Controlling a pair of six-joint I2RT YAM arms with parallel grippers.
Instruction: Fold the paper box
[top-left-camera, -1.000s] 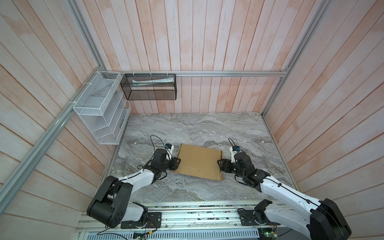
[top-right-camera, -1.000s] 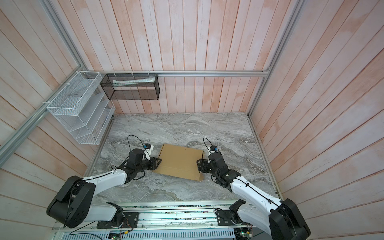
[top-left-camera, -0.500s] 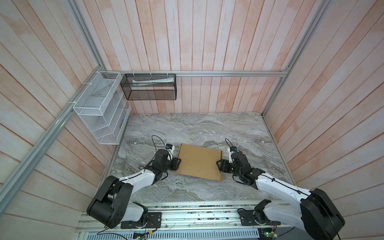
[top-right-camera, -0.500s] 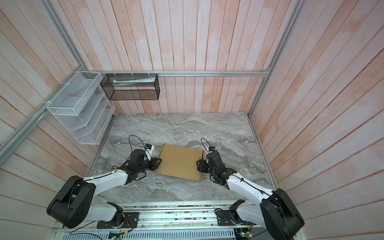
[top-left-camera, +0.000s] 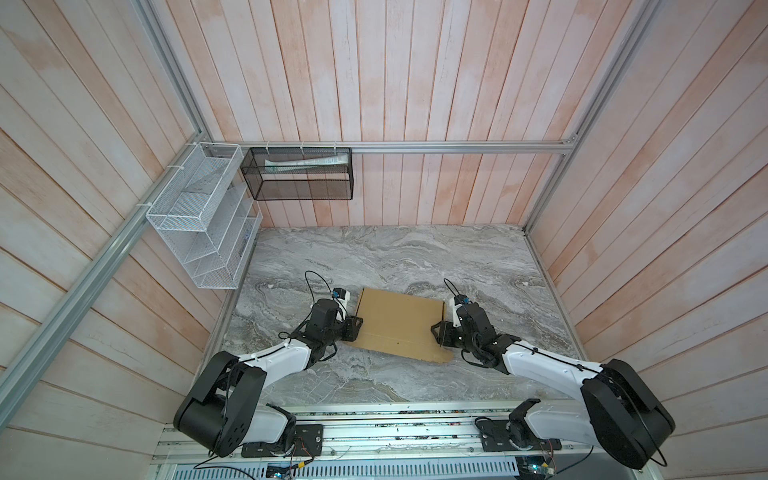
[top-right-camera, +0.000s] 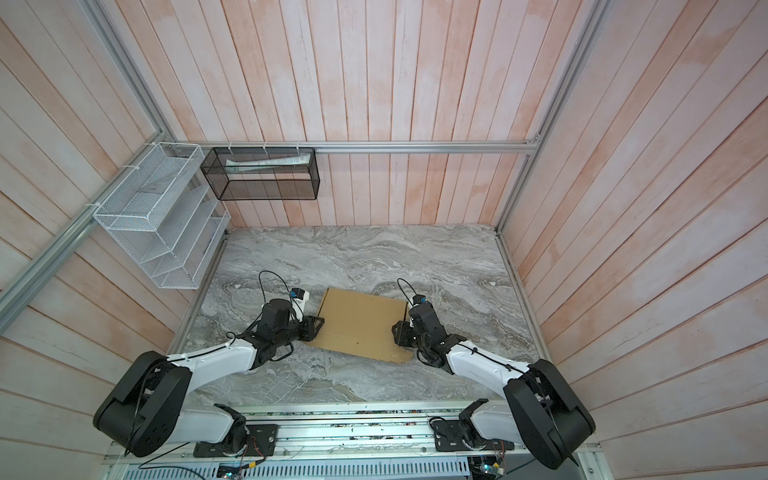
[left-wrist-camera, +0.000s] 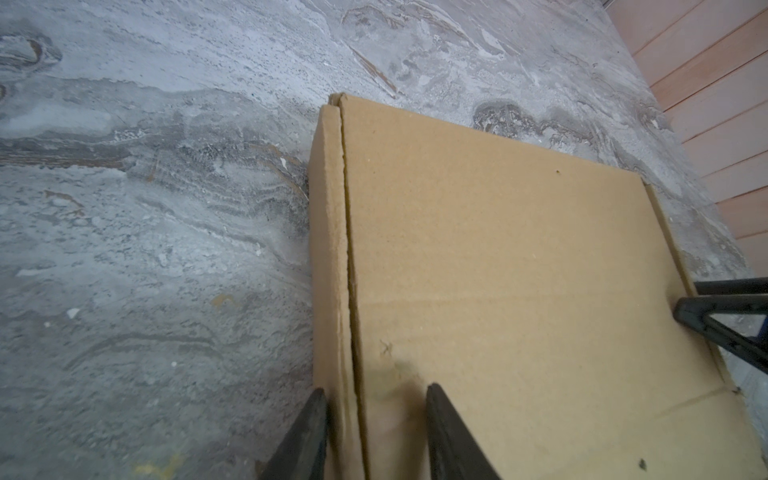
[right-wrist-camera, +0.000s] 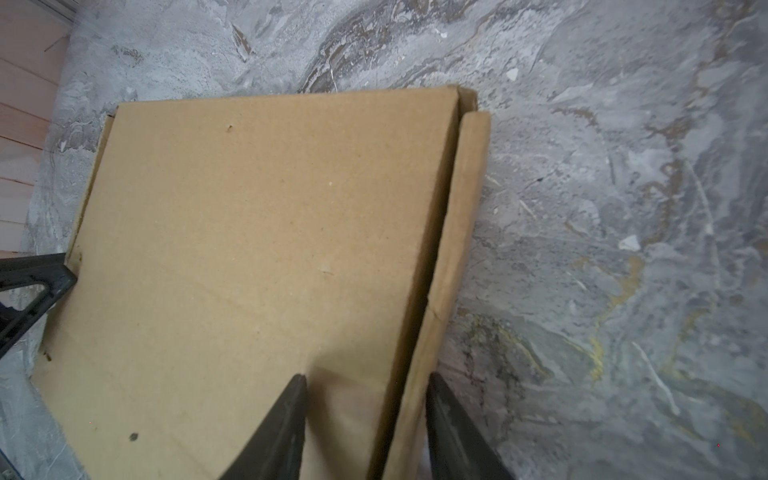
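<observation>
The paper box (top-left-camera: 399, 324) (top-right-camera: 361, 322) is a shallow tan cardboard box. It lies with its lid up on the marble table (top-left-camera: 395, 257). My left gripper (top-left-camera: 353, 328) (top-right-camera: 313, 326) (left-wrist-camera: 376, 388) is open astride the box's left edge (left-wrist-camera: 332, 249). One finger is outside the side wall and the other is over the lid. My right gripper (top-left-camera: 438, 330) (top-right-camera: 399, 330) (right-wrist-camera: 365, 375) is open astride the right edge. One finger is over the lid (right-wrist-camera: 270, 249) and the other is against the outer side flap (right-wrist-camera: 461, 232). A rounded tab sticks out at the box's near right corner (top-left-camera: 442, 356).
A white wire rack (top-left-camera: 199, 216) hangs on the left wall. A black mesh basket (top-left-camera: 299, 174) with a white tube in it hangs on the back wall. Wooden walls close in the table on three sides. The arms' base rail (top-left-camera: 395, 432) runs along the front.
My right gripper's jaws have narrowed around the box's right edge, and that arm has moved slightly down. The left gripper and the box have hardly moved.
</observation>
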